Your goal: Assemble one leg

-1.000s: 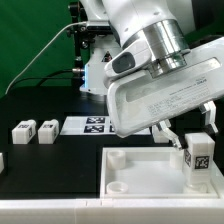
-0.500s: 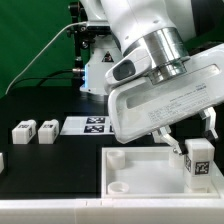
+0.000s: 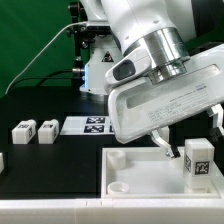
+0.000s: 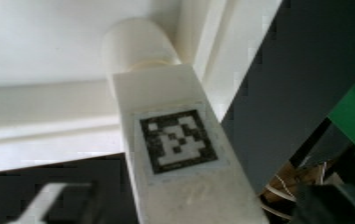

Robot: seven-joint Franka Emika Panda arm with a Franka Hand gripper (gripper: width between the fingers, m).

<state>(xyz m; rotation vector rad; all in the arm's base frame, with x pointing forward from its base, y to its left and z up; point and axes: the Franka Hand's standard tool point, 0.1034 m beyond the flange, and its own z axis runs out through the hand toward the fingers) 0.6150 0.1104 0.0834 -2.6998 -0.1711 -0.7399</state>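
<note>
Exterior view: two spare posts [image 3: 33, 131] are lying near the counter's [image 3: 50, 160] left edge; toward its right edge the end effector [image 3: 180, 146] is releasing the leg [image 3: 197, 161], long axis upright, directly between its fingers, in the tray's [image 3: 140, 180] corner.

The leg [image 3: 197, 161] stands upright in the tray [image 3: 140, 172] (at its near corner toward the exterior view's right); two small blocks [image 3: 33, 131] lie near the counter's opposite edge, the marker board [image 3: 90, 125] between.

The gripper [image 3: 187, 143] holds still, releasing the leg [image 3: 198, 163] in the tray.
</note>
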